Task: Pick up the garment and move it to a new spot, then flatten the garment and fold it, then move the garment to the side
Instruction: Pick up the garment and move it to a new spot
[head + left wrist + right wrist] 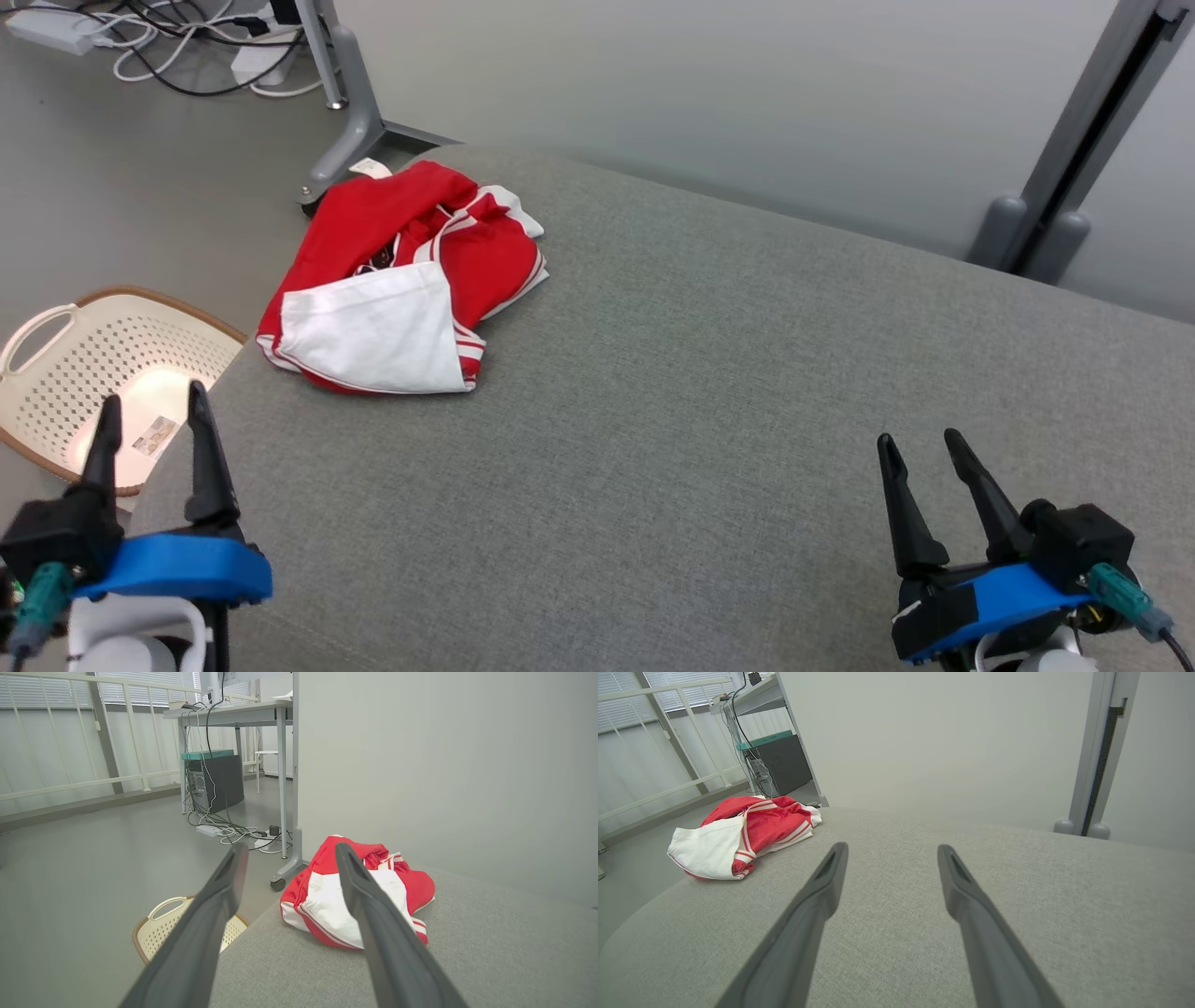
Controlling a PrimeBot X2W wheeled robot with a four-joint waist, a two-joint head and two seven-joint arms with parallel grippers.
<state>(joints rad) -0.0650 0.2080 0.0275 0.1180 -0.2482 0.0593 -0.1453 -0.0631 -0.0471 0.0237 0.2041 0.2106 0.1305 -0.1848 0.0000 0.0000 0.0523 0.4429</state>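
Observation:
A crumpled red and white garment (401, 280) lies in a heap at the far left corner of the grey cushioned surface (709, 392). The left wrist view has the garment (327, 896) just beyond my fingers, and the right wrist view has the garment (738, 835) far off to the left. My left gripper (154, 401) hovers open over the surface's near left edge, well short of the heap. Over the near right part of the surface, my right gripper (920, 443) stands open, far from the garment. Nothing is between either pair of fingers.
A cream perforated basket (56, 373) with a brown rim sits on the floor to the left of the surface. Behind the garment stand a desk leg on a castor (345, 140) and loose cables (187, 47). A grey post (1074, 159) rises at the back right.

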